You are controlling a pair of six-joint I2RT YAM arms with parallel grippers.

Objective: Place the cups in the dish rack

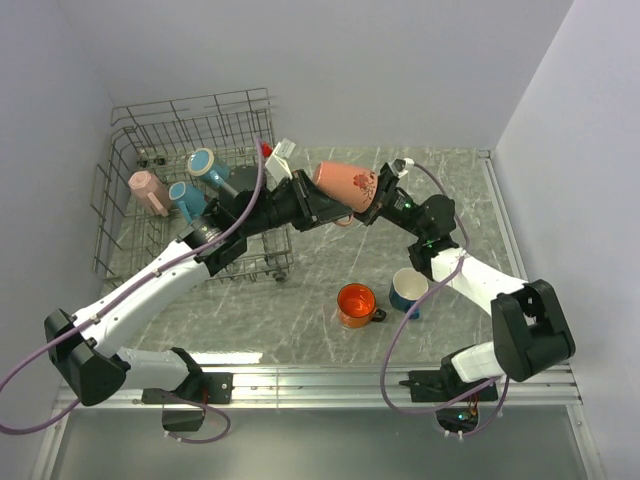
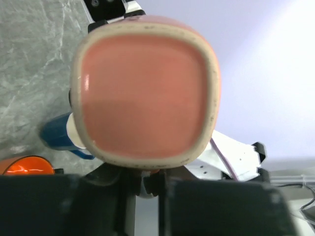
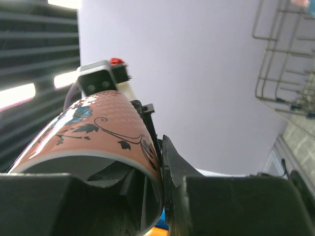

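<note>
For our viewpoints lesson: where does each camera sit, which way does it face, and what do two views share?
Top external: above and behind the bases, looking down on the table, dish rack, left arm and right arm.
Left wrist: faces the base of the salmon mug head-on; left pincer along the bottom edge.
Right wrist: looks up along that mug's printed side toward the wall; right pincer at bottom.
Shared: both wrist views show the salmon mug, from opposite ends.

A robotics lab booth: blank white walls (image 1: 400, 60), marble-patterned tabletop (image 1: 300, 290), aluminium mounting rail (image 1: 330, 378).
</note>
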